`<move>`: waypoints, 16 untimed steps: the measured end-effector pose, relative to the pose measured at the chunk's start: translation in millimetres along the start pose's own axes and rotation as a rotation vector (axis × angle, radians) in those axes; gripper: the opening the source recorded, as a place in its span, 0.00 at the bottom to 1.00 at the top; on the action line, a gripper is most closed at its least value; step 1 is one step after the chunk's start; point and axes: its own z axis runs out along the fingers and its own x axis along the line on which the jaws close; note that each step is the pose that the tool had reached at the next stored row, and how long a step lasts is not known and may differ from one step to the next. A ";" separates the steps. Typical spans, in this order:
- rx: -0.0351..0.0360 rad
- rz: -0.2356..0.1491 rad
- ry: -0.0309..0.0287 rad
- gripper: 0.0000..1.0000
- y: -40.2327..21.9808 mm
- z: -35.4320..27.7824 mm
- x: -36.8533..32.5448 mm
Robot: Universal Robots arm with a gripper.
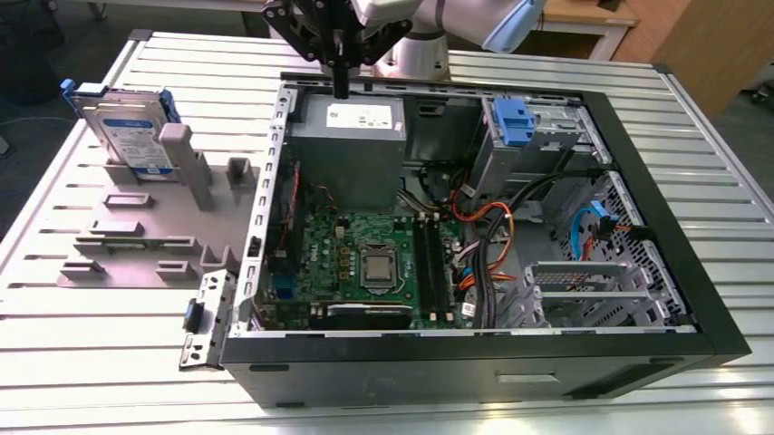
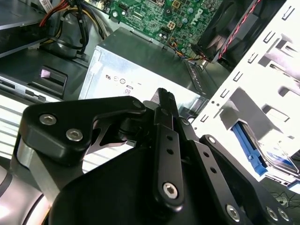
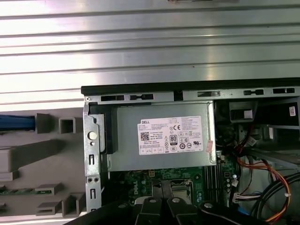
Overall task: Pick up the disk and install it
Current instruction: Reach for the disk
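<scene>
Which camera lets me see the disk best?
The exterior view: the disk stands upright in the grey holder at that view's left, its labelled face showing. The second wrist view catches part of its blue rail past the case wall. The first wrist view shows a blue strip, probably that rail's edge.

a robotics lab or assembly test cell: a bench [image 1: 97, 362] of ribbed aluminium profile carries an open computer case [image 1: 484, 367] with its motherboard [image 1: 362, 254] bare. beside it, toward the bench's edge at the exterior view's left, a grey moulded fixture [image 1: 133, 245] holds parts upright in slots, the disk [image 1: 127, 136] among them. a robot arm [image 1: 466, 18] stands at the bench's far edge, and wooden office furniture [image 1: 713, 45] stands beyond the far corner.
</scene>
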 end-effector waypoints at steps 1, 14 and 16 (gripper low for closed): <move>0.0001 0.000 0.0001 0.11 0.0 0.0 0.6; 0.0002 0.000 0.0002 0.11 -0.6 1.1 7.5; 0.0001 0.000 0.0002 0.11 -0.6 1.3 7.8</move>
